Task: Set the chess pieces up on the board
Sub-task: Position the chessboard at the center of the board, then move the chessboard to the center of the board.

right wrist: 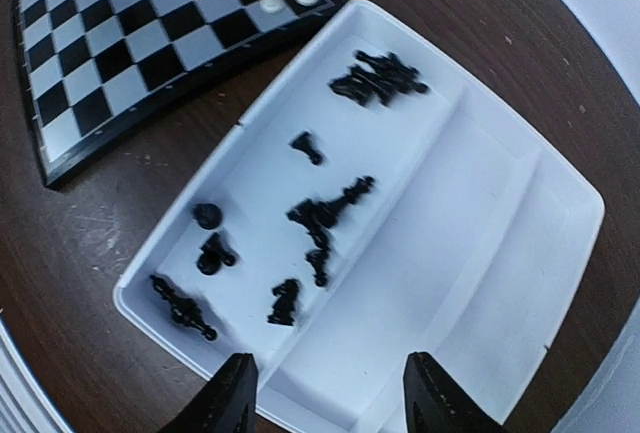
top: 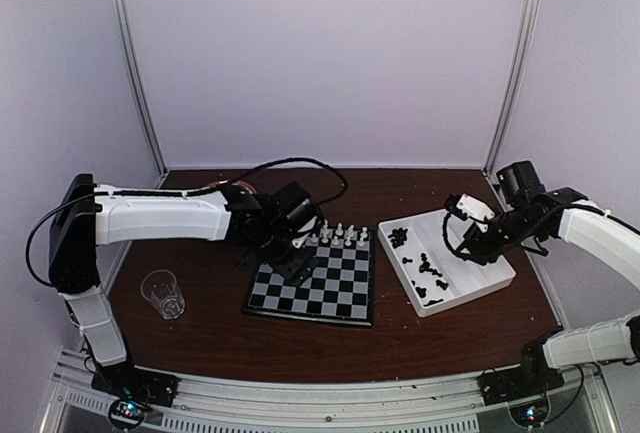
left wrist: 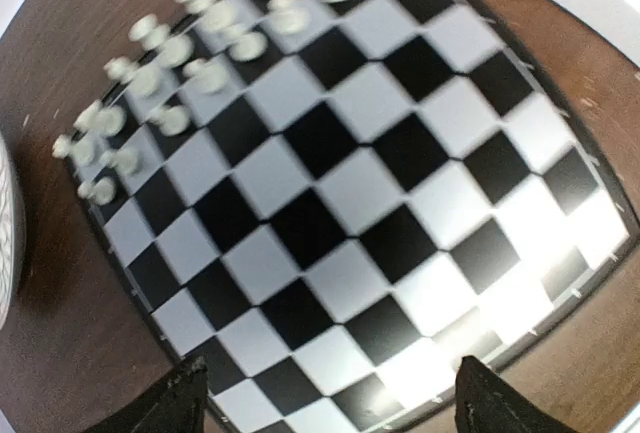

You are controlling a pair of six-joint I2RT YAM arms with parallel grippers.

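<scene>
The board (top: pixel 320 293) lies mid-table, with white chess pieces (top: pixel 340 235) standing in rows along its far edge. My left gripper (top: pixel 298 265) hovers over the board's left middle. In the left wrist view it (left wrist: pixel 335 403) is open above the bare squares of the board (left wrist: pixel 330 183), and the white chess pieces (left wrist: pixel 170 83) are blurred at upper left. Black chess pieces (right wrist: pixel 320 213) lie scattered in the white tray (right wrist: pixel 560 253). My right gripper (right wrist: pixel 335 398) hangs open above the tray's near compartments with nothing between its fingers.
The white tray (top: pixel 490 273) sits right of the board, under my right gripper (top: pixel 455 238). A clear plastic cup (top: pixel 163 293) stands at the left. A round plate's rim (left wrist: pixel 5 223) shows beside the board. The board's corner (right wrist: pixel 120 43) lies close to the tray.
</scene>
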